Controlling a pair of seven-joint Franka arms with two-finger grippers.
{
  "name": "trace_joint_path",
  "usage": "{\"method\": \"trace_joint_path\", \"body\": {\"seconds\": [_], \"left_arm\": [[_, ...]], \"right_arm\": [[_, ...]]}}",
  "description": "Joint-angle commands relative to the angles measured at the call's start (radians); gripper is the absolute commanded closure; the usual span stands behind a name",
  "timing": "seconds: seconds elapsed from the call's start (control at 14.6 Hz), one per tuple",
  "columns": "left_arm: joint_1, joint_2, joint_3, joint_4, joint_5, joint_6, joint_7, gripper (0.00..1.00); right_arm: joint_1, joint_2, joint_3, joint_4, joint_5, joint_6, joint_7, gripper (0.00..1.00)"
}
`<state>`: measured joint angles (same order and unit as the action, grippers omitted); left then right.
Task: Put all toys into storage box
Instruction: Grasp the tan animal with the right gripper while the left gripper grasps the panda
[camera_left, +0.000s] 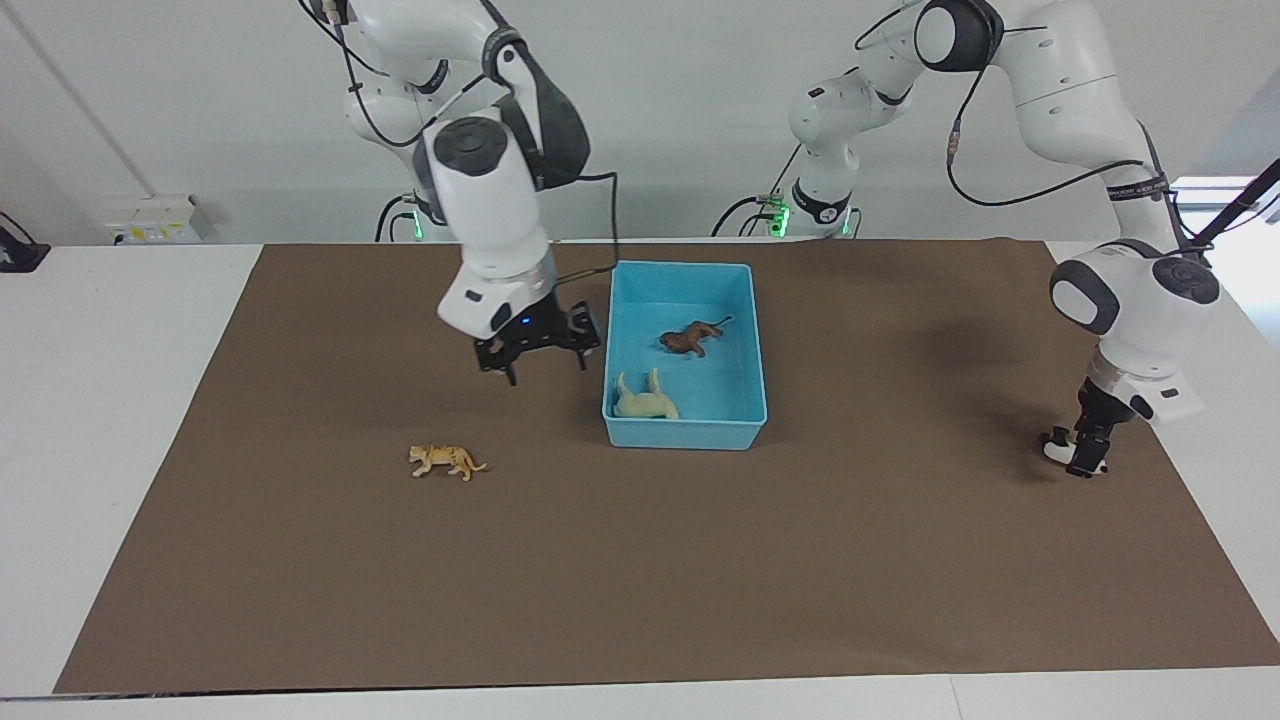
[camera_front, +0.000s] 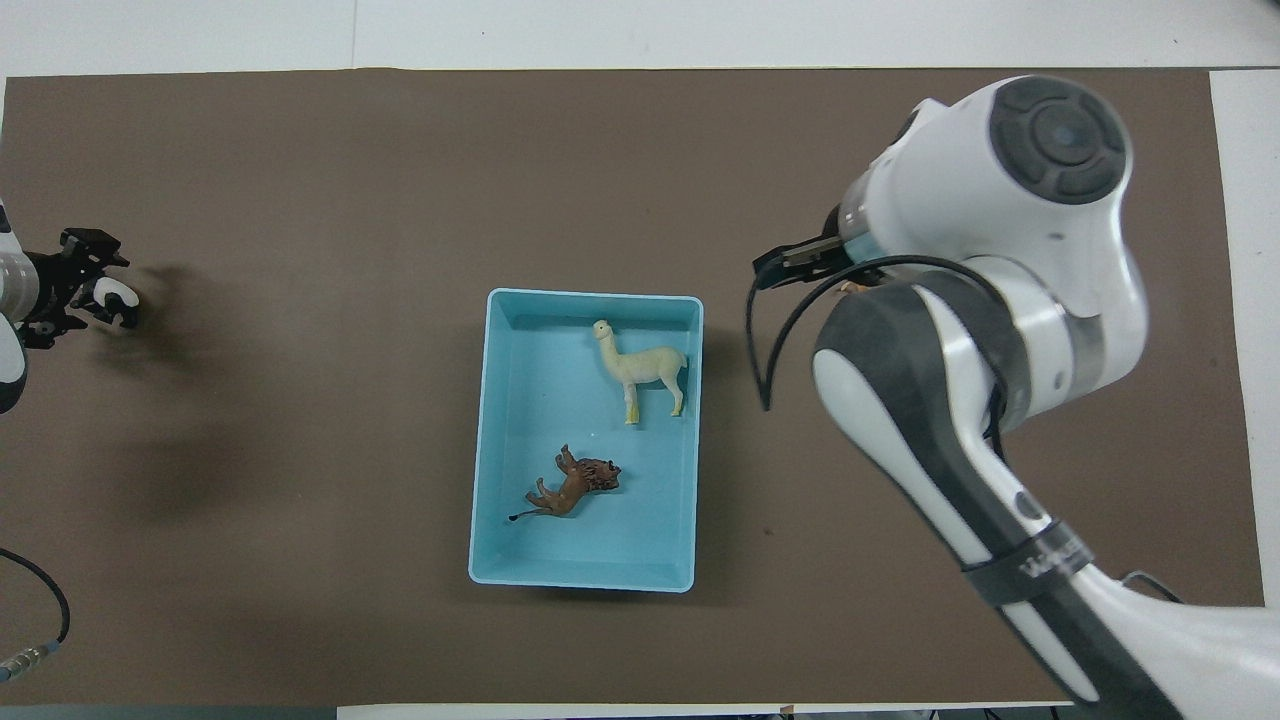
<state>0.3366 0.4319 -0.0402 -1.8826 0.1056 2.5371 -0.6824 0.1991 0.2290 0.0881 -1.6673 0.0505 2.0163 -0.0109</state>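
Note:
The light blue storage box (camera_left: 685, 433) (camera_front: 485, 440) stands mid-mat. In it lie the pale cream horse-like toy (camera_left: 645, 398) (camera_front: 640, 367) and the dark brown lion-like toy (camera_left: 688, 339) (camera_front: 575, 484). The orange tiger (camera_left: 447, 461) stands on the mat toward the right arm's end, farther from the robots than the box's middle. In the overhead view my right arm hides most of it. My right gripper (camera_left: 545, 365) (camera_front: 795, 262) is open and empty, in the air beside the box. My left gripper (camera_left: 1087, 455) (camera_front: 80, 290) is down at the black-and-white panda (camera_left: 1056, 446) (camera_front: 116, 299) near the mat's edge at the left arm's end.
A brown mat (camera_left: 640, 580) (camera_front: 300, 180) covers most of the white table (camera_left: 110, 330). A black cable (camera_front: 40, 600) attached to the left arm hangs above the mat's corner nearest that arm.

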Motion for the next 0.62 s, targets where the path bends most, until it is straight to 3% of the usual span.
{"method": "trace_joint_path", "body": {"seconds": [0.0,0.14,0.21,0.41,0.48,0.55], "left_arm": [[0.007,-0.01,0.0,-0.058,0.028,0.052,-0.025,0.0],[0.007,-0.012,0.0,-0.058,0.028,0.051,-0.025,0.0],[0.007,-0.012,0.002,-0.058,0.028,0.051,-0.025,0.12],[0.009,-0.012,0.006,-0.055,0.028,0.051,-0.022,0.86],[0.007,-0.01,0.013,-0.05,0.029,0.051,-0.022,0.97],[0.004,-0.012,0.014,-0.041,0.029,0.04,-0.022,0.98]], "right_arm": [[-0.093,-0.008,0.015,-0.092,0.002,0.123,-0.321,0.0],[-0.112,-0.002,0.013,-0.126,0.002,0.165,-0.586,0.0],[-0.125,0.0,0.013,-0.156,0.002,0.206,-0.721,0.0],[-0.15,-0.007,0.013,-0.247,0.0,0.318,-0.995,0.0],[-0.153,-0.004,0.012,-0.268,0.0,0.35,-1.064,0.0],[-0.155,-0.002,0.012,-0.29,0.0,0.393,-1.122,0.0]]}}
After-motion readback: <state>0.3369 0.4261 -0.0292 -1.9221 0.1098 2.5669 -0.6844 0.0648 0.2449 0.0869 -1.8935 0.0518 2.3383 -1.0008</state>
